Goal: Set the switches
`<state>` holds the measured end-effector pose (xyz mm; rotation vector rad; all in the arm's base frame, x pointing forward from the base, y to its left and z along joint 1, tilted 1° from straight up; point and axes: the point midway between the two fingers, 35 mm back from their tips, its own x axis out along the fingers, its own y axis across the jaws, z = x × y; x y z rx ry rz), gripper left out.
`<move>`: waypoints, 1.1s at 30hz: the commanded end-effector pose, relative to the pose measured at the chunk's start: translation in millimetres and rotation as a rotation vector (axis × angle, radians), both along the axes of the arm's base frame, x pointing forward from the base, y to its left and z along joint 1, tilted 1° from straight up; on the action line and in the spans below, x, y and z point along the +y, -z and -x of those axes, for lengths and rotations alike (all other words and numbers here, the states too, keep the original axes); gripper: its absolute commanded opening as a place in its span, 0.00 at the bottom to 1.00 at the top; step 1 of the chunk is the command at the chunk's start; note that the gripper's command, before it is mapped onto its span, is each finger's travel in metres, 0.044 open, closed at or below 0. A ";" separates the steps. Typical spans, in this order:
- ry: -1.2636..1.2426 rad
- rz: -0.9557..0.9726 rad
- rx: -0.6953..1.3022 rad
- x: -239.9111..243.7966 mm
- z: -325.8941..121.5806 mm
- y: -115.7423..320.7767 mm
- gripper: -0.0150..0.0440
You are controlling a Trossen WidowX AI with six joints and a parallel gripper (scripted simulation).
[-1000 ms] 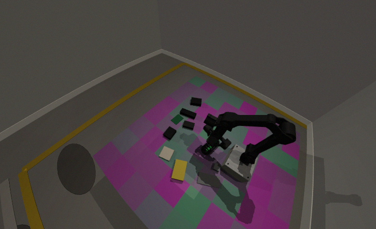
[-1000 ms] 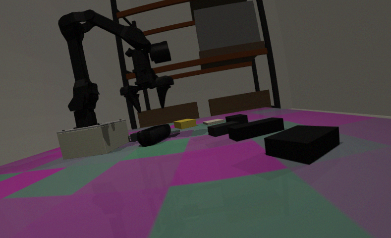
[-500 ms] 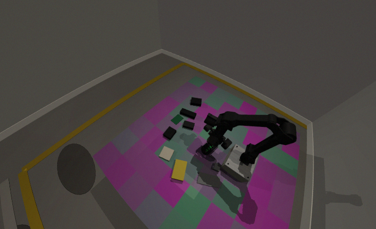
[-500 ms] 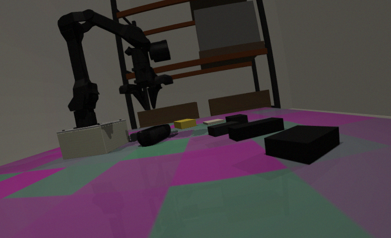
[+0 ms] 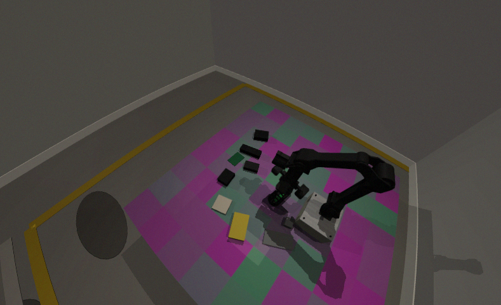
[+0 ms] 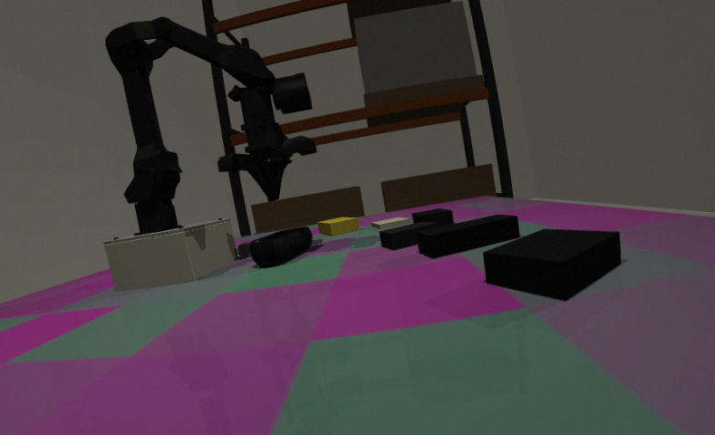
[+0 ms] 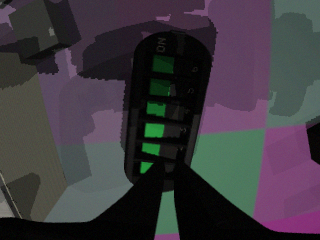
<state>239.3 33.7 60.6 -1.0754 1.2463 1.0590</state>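
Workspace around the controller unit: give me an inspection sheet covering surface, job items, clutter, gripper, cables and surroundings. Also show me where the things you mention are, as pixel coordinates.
Surface: magenta, green and grey-purple patchwork, with arm shadows.
Job items: controller unit (image 5: 279, 197) (image 6: 281, 247) (image 7: 197, 107) on the bench, switches up; underside label hidden.
Clutter: yellow block (image 5: 239, 226) (image 6: 338, 226), pale flat piece (image 5: 221, 204) (image 6: 391, 222), green flat piece (image 5: 235, 158), several dark blocks, thin grey plate (image 5: 277, 240).
Gripper: the gripper (image 6: 273, 200) (image 7: 168, 167) is above the unit, fingertips nearly together, nothing visible between them.
Cables: nothing seen.
Surroundings: shelf rack (image 6: 497, 107) behind the bench, plain walls; arm mounted on a pale box (image 5: 313, 230) (image 6: 153, 264).
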 end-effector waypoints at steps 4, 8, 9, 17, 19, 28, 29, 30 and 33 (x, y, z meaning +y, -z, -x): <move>0.000 0.000 0.000 0.0 0.0 0.0 0.57; 0.000 0.000 0.000 0.0 0.0 0.0 0.74; 0.000 0.000 0.000 0.0 0.0 0.0 0.79; 0.000 0.000 0.000 0.4 0.7 1.2 0.96; 0.004 0.003 0.002 3.3 6.9 11.0 0.87; 0.020 0.015 0.008 13.4 43.2 56.3 0.47; 0.020 0.015 0.008 13.4 43.2 56.3 0.42; 0.020 0.015 0.008 13.4 43.2 56.3 0.38; 0.020 0.015 0.008 13.4 43.2 56.3 0.25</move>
